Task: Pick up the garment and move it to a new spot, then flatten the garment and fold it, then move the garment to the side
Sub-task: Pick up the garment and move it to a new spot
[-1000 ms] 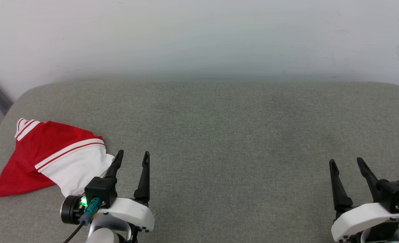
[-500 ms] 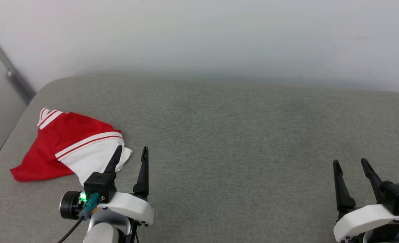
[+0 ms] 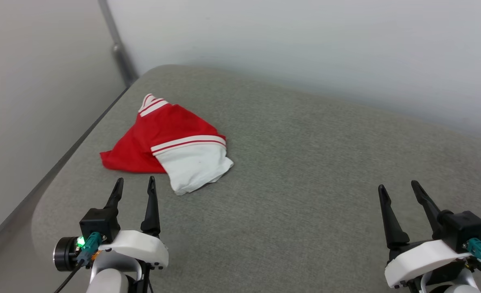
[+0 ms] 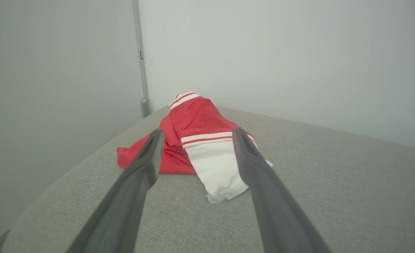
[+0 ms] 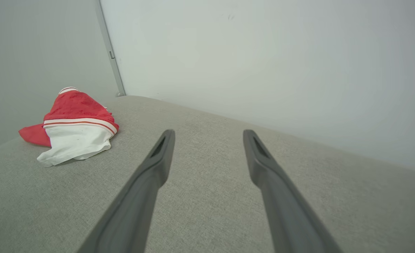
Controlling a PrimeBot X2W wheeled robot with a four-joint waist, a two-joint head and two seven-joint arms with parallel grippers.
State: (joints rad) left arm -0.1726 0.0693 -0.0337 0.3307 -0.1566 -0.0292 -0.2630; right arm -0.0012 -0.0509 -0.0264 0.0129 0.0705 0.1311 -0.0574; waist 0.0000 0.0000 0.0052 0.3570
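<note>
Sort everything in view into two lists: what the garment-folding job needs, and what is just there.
Job:
garment, crumpled, not held
left gripper, open, near it, not touching
right gripper, open, far off to the side

Just there:
grey cushion
pale wall
grey corner strip

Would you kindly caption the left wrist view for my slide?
Open left hand aimed at the crumpled garment on the grey cushion.

Bright, even, diffuse light. Faint shadow beneath the near edge of the crumpled red-and-white cloth shirt [image 4: 211, 165]. Sharp at the shirt; blurred nearer, on the long dark fingers [image 4: 130, 196] of the left gripper [image 4: 197, 130].
</note>
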